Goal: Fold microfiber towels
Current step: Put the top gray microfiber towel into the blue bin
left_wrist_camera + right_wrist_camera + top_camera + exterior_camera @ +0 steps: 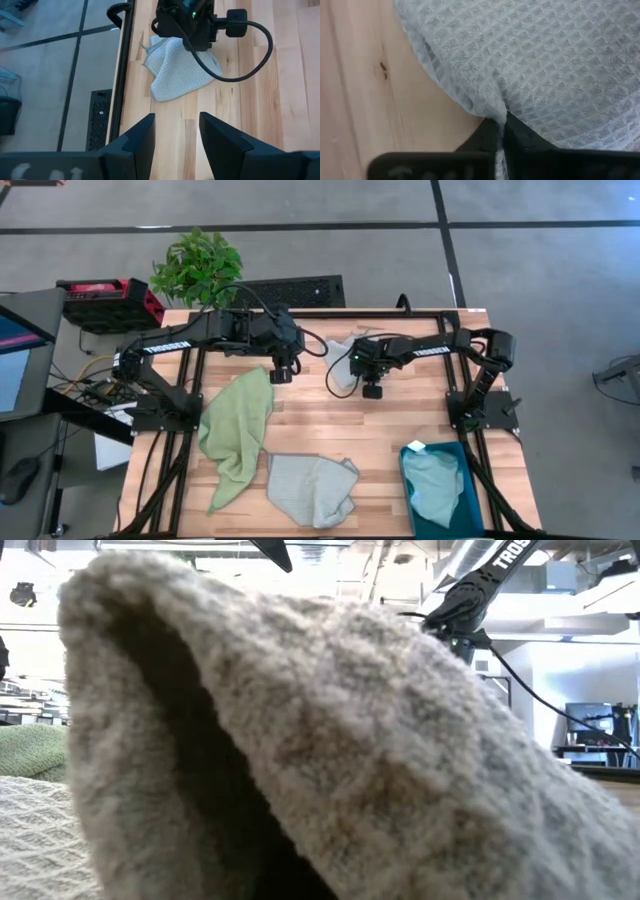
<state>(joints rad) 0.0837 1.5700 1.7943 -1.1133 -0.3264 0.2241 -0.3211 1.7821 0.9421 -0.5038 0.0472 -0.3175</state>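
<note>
Near edge: one pale grey-blue towel (pixel 312 488) lies crumpled at centre, awaiting folding; a light blue towel (pixel 435 485) sits in the teal bin (pixel 474 510) at right. One light green towel (pixel 238 430) sprawls left. Farther back, the right gripper (pixel 501 131) pinches the second grey-blue towel's (pixel 340 365) edge, likely to lift it. The left gripper (pixel 176 132) hovers open, empty.

Likely a robotics lab, framed wooden table (pixel 330 420), monitor (pixel 590 725), exposed ceiling
</note>
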